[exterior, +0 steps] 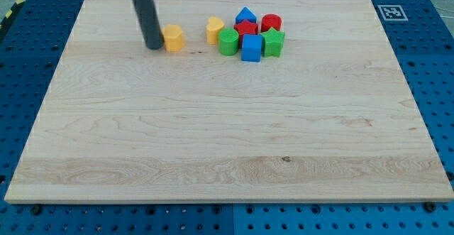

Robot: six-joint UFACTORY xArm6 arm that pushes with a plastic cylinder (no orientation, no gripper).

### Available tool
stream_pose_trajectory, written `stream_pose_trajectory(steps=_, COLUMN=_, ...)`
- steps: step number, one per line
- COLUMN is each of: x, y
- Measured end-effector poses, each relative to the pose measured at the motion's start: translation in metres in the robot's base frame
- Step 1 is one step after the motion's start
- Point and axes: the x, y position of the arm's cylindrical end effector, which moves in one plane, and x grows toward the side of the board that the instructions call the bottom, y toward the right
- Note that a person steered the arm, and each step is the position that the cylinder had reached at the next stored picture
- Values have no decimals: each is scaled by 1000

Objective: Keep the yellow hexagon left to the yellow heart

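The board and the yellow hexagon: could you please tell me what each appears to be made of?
The board looks like pale, unpainted wood: long grain lines and joined planks show, with a matte surface. The yellow hexagon looks like a solid block with an opaque, even, matte yellow coat, painted wood or plastic; I cannot tell which. My tip stands just at its left side.

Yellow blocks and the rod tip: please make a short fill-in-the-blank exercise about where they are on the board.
1. My tip is just to the view's ____ of the yellow hexagon.
2. The yellow heart is on the view's ____ of the yellow hexagon.
3. The block next to the yellow heart, on the view's right, is the ____ cylinder.

Missing words: left; right; green
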Motion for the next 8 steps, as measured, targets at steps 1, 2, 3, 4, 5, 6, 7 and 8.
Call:
stream_pose_trajectory(steps=1, x=-2, y=7)
stream_pose_trajectory(steps=2, x=-2, y=7)
stream_pose_trajectory(steps=3, x=17, y=7)
stream_pose_trajectory(steps=4, x=25, y=7)
stream_pose_trajectory(steps=5, x=3, y=20)
stream_pose_trajectory(steps=6, x=-17, y=20)
stream_pose_trajectory(steps=7, x=-36, y=20)
stream_pose_trajectory(steps=8, x=-45, y=21)
